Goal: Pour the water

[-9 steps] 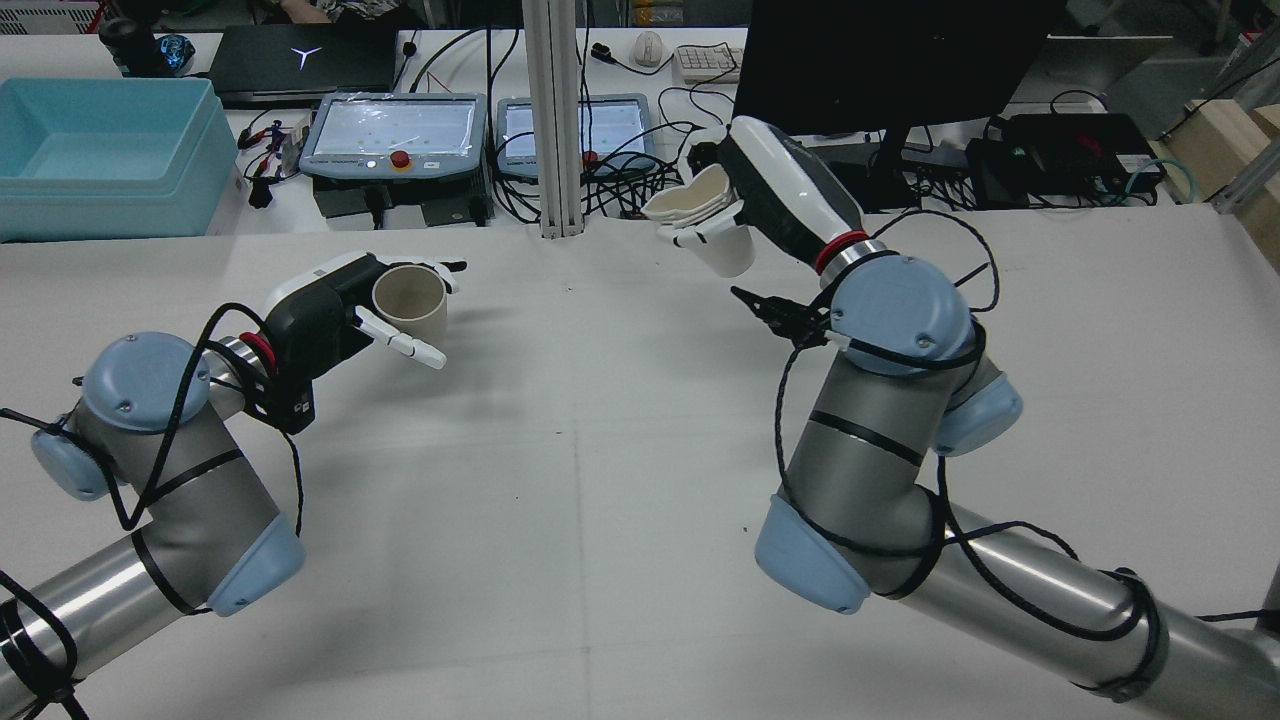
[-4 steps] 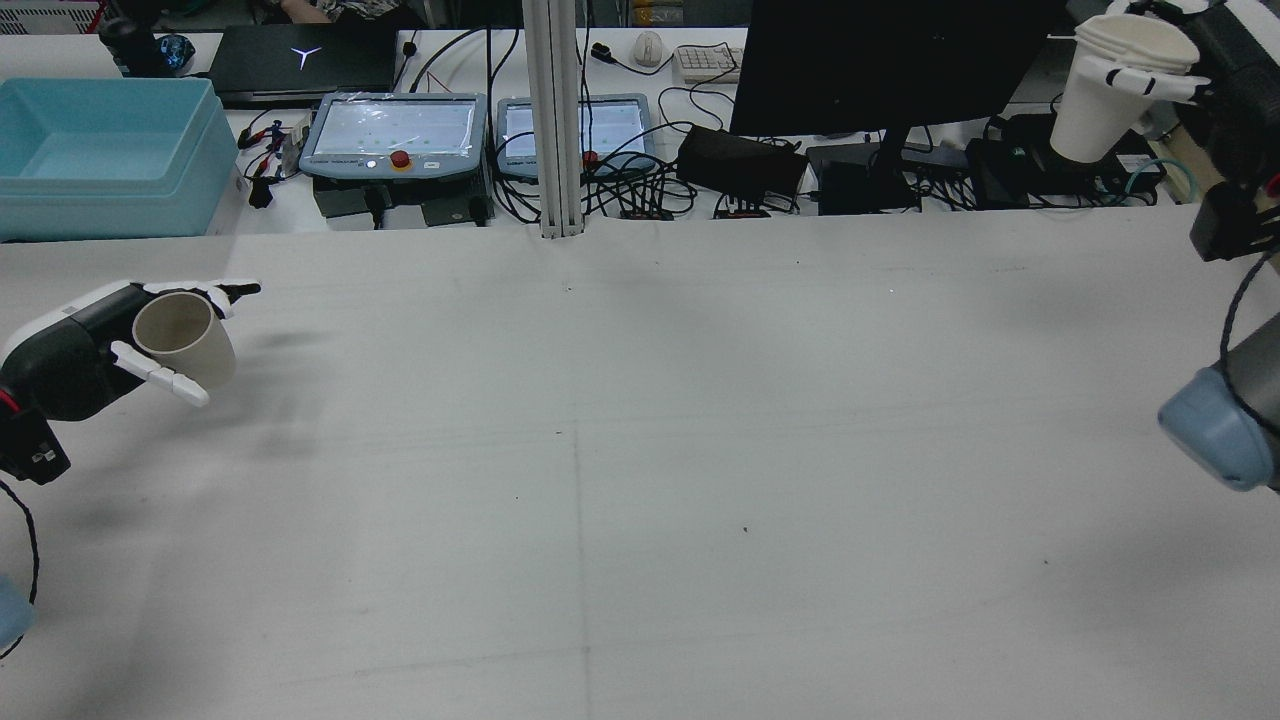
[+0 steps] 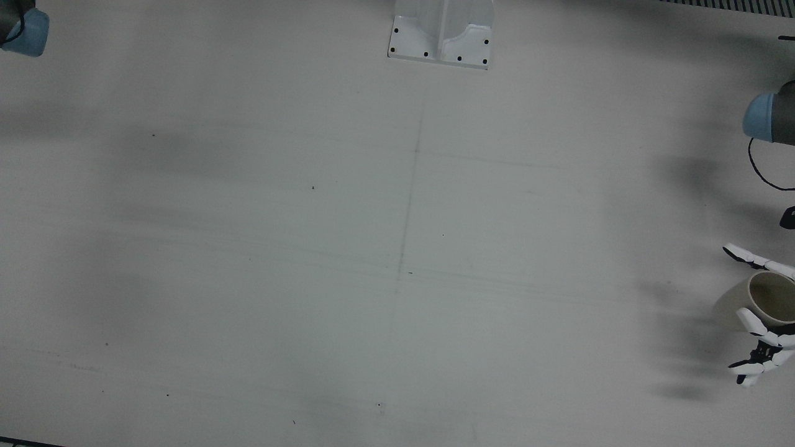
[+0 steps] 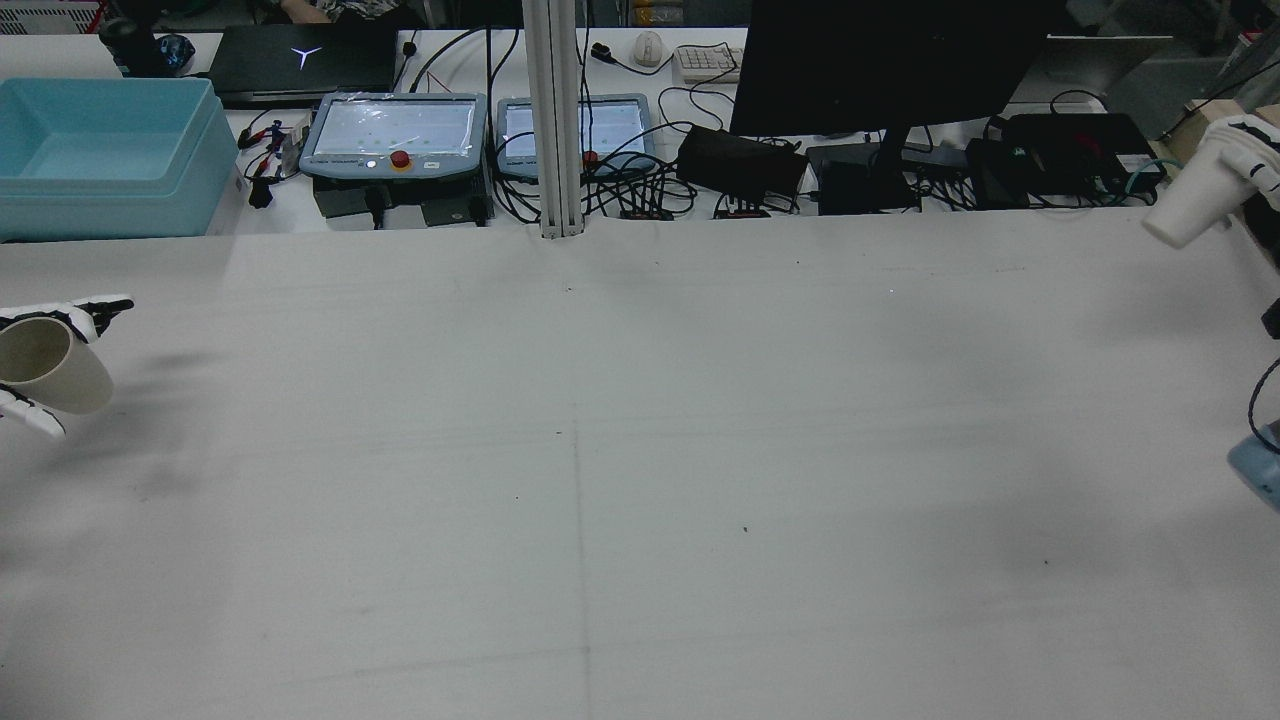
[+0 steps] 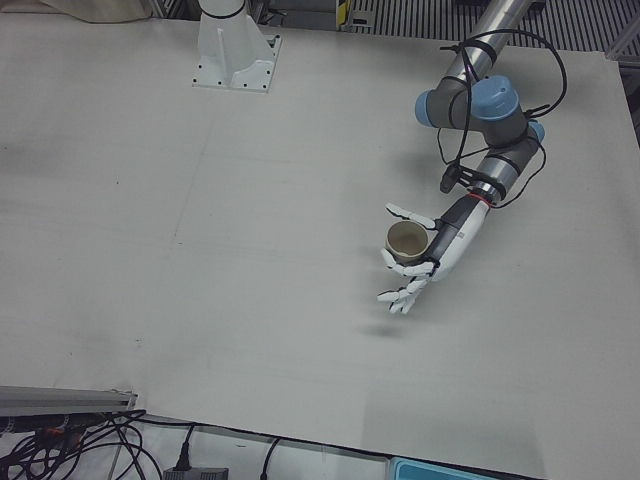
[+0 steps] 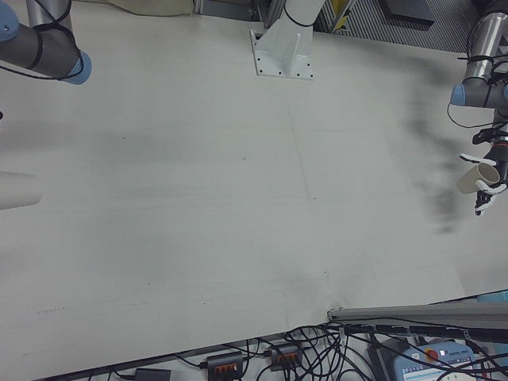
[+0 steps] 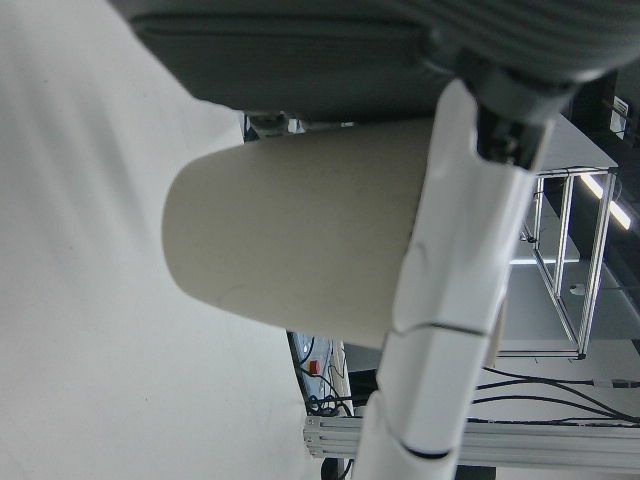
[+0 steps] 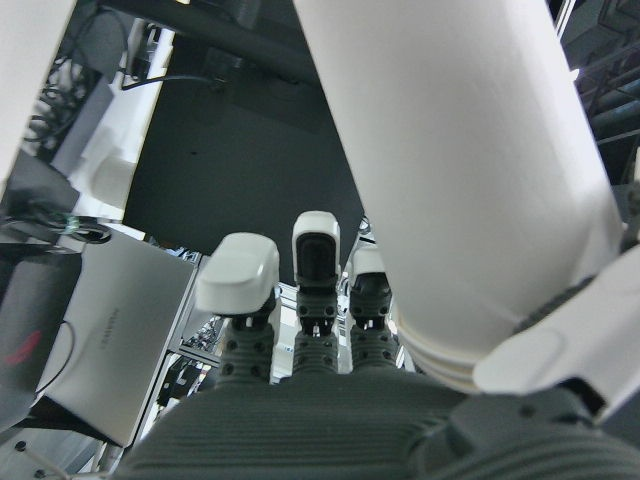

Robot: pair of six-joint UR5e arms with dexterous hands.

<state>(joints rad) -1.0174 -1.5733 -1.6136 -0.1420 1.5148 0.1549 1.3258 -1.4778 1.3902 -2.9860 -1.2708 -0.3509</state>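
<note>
My left hand (image 5: 445, 245) is shut on a beige paper cup (image 5: 408, 243) and holds it above the table with its mouth facing up. The cup also shows at the rear view's far left (image 4: 50, 365), at the front view's right edge (image 3: 761, 301) and close up in the left hand view (image 7: 300, 235). My right hand (image 4: 1255, 160) is shut on a white paper cup (image 4: 1190, 205) at the rear view's far right edge, bottom tilted down to the left. That cup also shows in the right hand view (image 8: 460, 180) and at the right-front view's left edge (image 6: 16, 189).
A white arm pedestal (image 3: 442, 31) stands at the table's robot side. Beyond the far edge are a blue bin (image 4: 100, 150), two teach pendants (image 4: 395, 135), an aluminium post (image 4: 550, 120), a black monitor (image 4: 890, 60) and cables.
Both arms have swung outward from the table's middle to its sides, each carrying its cup. The right hand's cup has dropped lower and tilted.
</note>
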